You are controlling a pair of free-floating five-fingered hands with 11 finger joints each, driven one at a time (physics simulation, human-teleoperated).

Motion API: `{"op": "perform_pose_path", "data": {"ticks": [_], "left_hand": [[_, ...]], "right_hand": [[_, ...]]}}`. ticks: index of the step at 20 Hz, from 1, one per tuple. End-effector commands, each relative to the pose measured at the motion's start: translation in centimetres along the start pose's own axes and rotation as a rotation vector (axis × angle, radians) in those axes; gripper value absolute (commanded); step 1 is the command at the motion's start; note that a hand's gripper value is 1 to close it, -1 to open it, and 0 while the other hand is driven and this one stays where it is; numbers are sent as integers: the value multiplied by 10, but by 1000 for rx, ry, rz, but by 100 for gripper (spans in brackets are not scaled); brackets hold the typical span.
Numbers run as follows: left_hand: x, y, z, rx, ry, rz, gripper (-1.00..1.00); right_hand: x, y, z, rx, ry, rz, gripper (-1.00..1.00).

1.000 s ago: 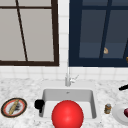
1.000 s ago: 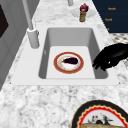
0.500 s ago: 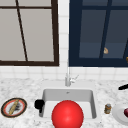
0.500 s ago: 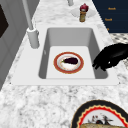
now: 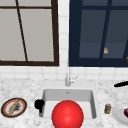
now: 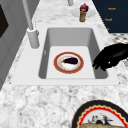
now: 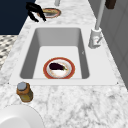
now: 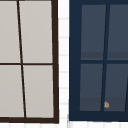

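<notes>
My left hand [image 5: 39, 104] hovers at the sink's [image 5: 45, 93] left rim, holding nothing. In the left side view this left hand [image 6: 110, 57] hangs over the front rim with fingers drooping loosely. The right side view shows the left hand [image 7: 35, 11] at the far end, beside a dark-rimmed plate [image 7: 50, 12] with bread. My right hand [image 5: 121, 84] floats at the far right above the counter, fingers stretched flat. On the basin floor a red-rimmed plate [image 6: 68, 62] carries a dark eggplant [image 6: 70, 60]. A big red ball [image 5: 67, 115] covers the basin's front.
The faucet [image 5: 68, 77] stands behind the sink. A small brown jar [image 5: 107, 108] and a white plate [image 5: 120, 113] with a red item sit on the right counter. The dark-rimmed plate [image 5: 14, 107] lies on the left counter. A glass-fronted cabinet hangs on the back wall at the right.
</notes>
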Motion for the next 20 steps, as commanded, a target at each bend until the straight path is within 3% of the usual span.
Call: {"op": "perform_pose_path", "data": {"ticks": [1,9,12,13,17,20], "left_hand": [[0,0,0,0,0,0,0],[0,0,0,0,0,0,0],[0,0,0,0,0,0,0],[0,0,0,0,0,0,0],[0,0,0,0,0,0,0],[0,0,0,0,0,0,0]], "right_hand": [[2,2,3,8,18,-155,-100],[12,0,22,4,55,-215,-100],[15,-17,25,24,62,-178,-100],[12,-2,24,32,64,-105,-100],[32,-20,38,33,0,-166,-100],[35,-20,47,35,24,-198,-100]]}}
